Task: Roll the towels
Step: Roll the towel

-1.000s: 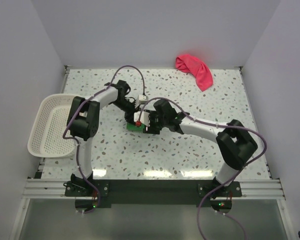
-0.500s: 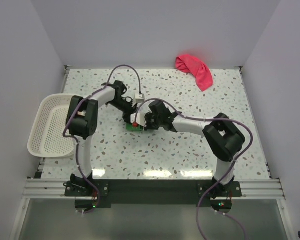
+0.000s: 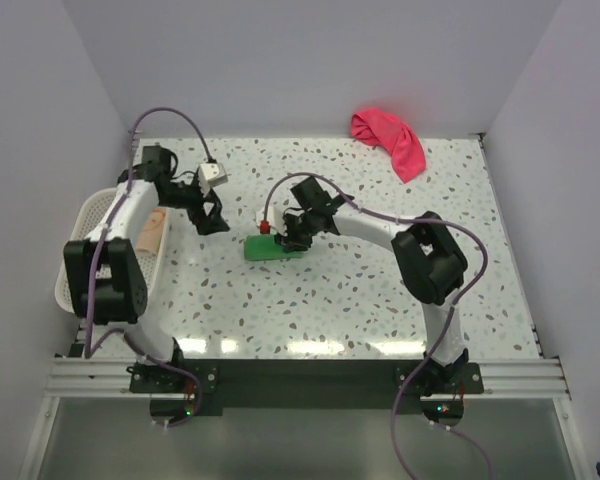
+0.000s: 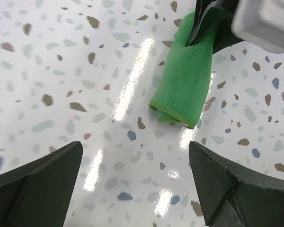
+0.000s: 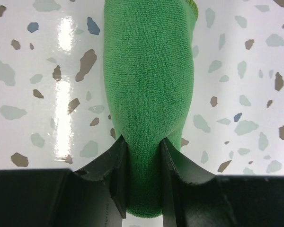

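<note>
The bright green towel (image 3: 270, 248) lies rolled into a short tube on the speckled table, left of centre. My right gripper (image 3: 292, 236) is shut on its right end. In the right wrist view both fingers (image 5: 119, 176) pinch the green roll (image 5: 149, 71) between them. My left gripper (image 3: 212, 218) hangs open to the left of the roll and apart from it. The left wrist view shows the green roll (image 4: 184, 90) beyond my left gripper (image 4: 135, 158), with only table between its jaws. The pink-red towel (image 3: 390, 140) lies crumpled at the back right. A pale peach-orange towel (image 3: 157, 232) rests in the basket.
The white mesh basket (image 3: 88, 215) sits at the table's left edge, partly under my left arm. Grey walls close in the table at the back and on both sides. Purple cables loop above both arms.
My left gripper has opened wide and swung left, away from the green towel toward the basket. My right gripper has closed on the roll's end, and the peach-orange towel now shows in the basket.
</note>
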